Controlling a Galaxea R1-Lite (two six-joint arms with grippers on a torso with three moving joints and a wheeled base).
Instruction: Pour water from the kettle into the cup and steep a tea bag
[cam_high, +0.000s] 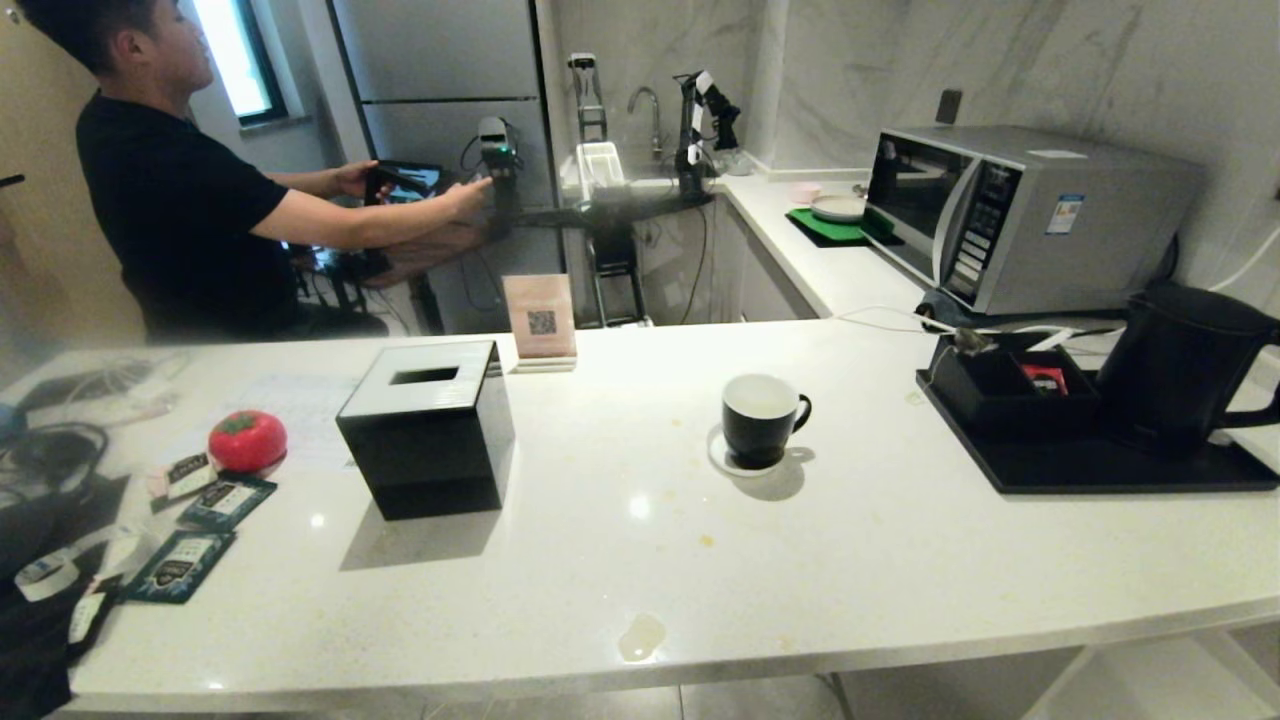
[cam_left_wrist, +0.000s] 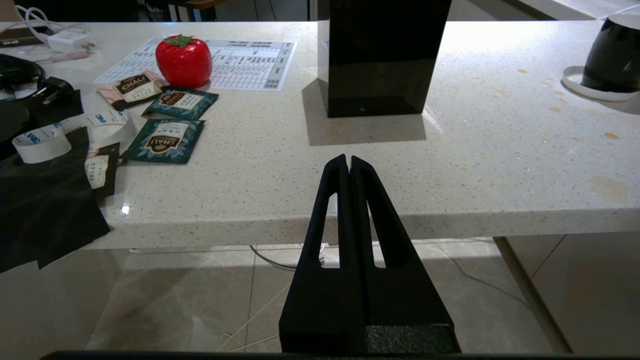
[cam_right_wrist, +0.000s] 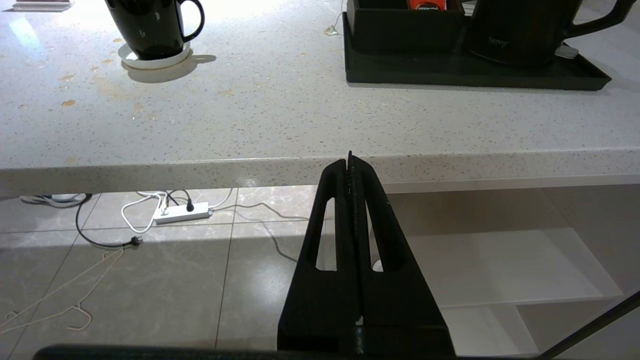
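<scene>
- The kettle (cam_high: 1180, 365) is cut off at the frame edge.
- The cup (cam_high: 760, 420) contents are unclear.
- Left gripper (cam_left_wrist: 348, 161) and right gripper (cam_right_wrist: 348, 159) are pressed closed, empty.

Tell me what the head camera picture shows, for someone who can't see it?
A small black mug sits on a round white coaster mid-counter, with a tall matte black kettle on a black tray to its right. A black cube tissue box stands left.

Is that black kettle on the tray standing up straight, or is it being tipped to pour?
Upright. The kettle stands flat on the black tray, handle to the side, and neither gripper is near it.
</scene>
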